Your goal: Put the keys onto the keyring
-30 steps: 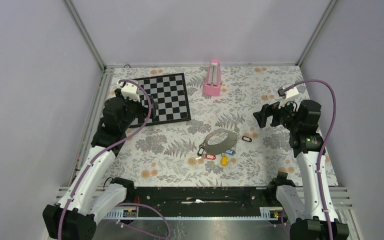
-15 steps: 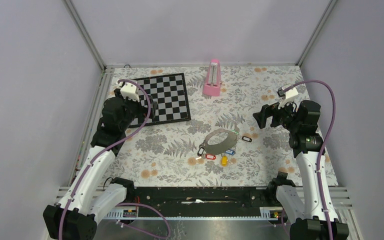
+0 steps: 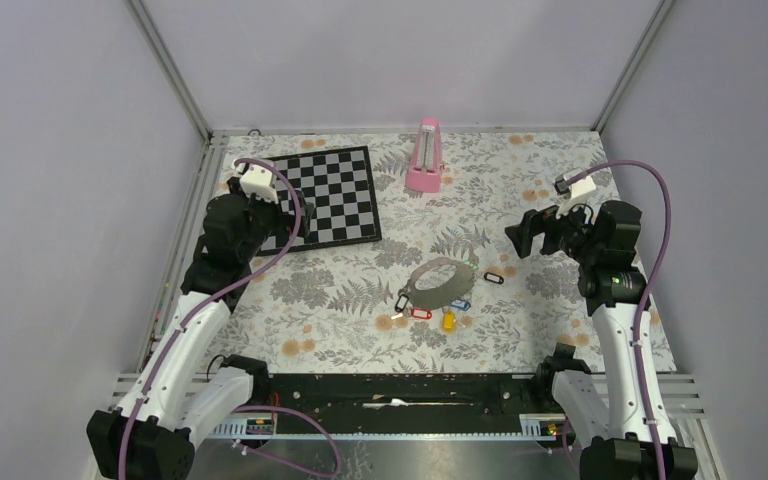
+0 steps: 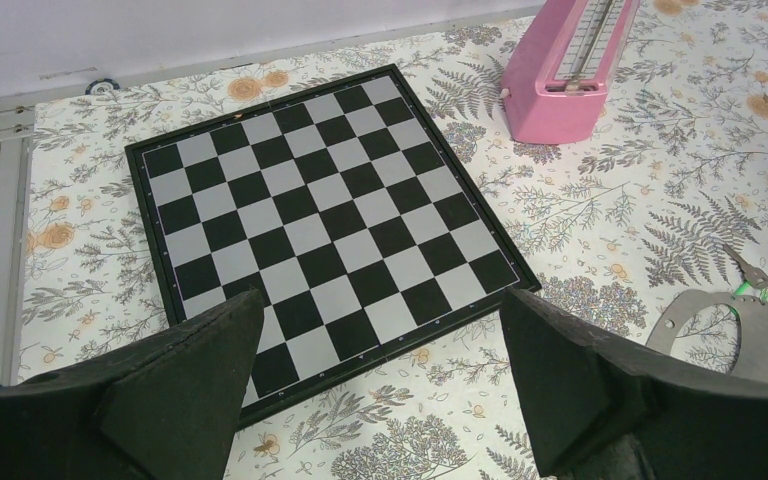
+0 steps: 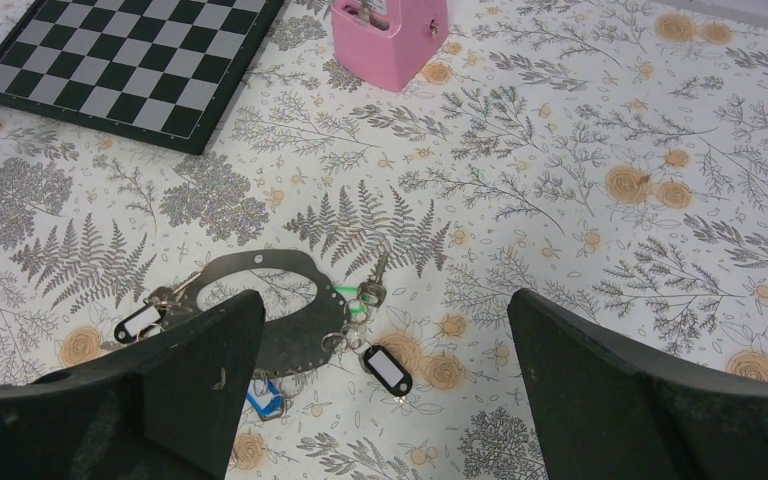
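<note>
The left gripper (image 4: pixel 380 305) hangs wide open and empty over the near edge of the chessboard (image 3: pixel 332 190), its arm raised and bent at the elbow. In the middle of the table the keyring (image 3: pixel 440 282) lies flat, with the keys (image 3: pixel 421 313) clustered along its near side and a black-tagged key (image 3: pixel 493 278) just to its right. The right gripper (image 3: pixel 522 232), also wide open, hovers high, angled toward them.
</note>
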You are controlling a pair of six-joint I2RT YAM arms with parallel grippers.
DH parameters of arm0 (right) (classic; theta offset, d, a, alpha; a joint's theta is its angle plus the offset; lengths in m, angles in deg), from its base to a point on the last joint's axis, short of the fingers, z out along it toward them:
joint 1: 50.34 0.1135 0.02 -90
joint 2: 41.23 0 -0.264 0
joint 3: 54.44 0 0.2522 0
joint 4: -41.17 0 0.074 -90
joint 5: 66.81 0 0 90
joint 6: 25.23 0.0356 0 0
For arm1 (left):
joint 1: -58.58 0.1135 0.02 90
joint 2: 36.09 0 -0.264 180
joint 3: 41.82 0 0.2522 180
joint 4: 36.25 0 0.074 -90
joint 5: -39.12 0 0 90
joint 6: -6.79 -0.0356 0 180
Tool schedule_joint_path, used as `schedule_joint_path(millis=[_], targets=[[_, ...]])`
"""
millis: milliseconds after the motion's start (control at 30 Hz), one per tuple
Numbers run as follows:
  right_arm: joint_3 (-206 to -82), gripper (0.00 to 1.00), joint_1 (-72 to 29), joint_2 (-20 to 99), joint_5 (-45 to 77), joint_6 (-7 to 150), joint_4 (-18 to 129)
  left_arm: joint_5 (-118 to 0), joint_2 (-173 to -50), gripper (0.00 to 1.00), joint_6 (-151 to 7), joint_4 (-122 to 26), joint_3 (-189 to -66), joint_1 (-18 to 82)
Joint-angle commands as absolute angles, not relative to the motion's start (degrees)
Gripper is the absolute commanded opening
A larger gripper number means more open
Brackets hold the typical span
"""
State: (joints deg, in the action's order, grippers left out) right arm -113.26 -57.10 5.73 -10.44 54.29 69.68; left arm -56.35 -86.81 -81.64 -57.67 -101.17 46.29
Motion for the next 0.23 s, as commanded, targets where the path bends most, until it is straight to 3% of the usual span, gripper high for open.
schedule_joint_path(millis=[0,200], targets=[[-112.90,1.00,-57.28,5.09,-11.02,54.09,67.96,-57.67,-86.45,0.99,-81.12,-56.54,-101.31,46.81],[-112.94,1.00,-57.28,5.34,-10.69,54.30,67.77,-57.56,-86.72,0.99,-81.10,-56.62,-101.37,46.80]])
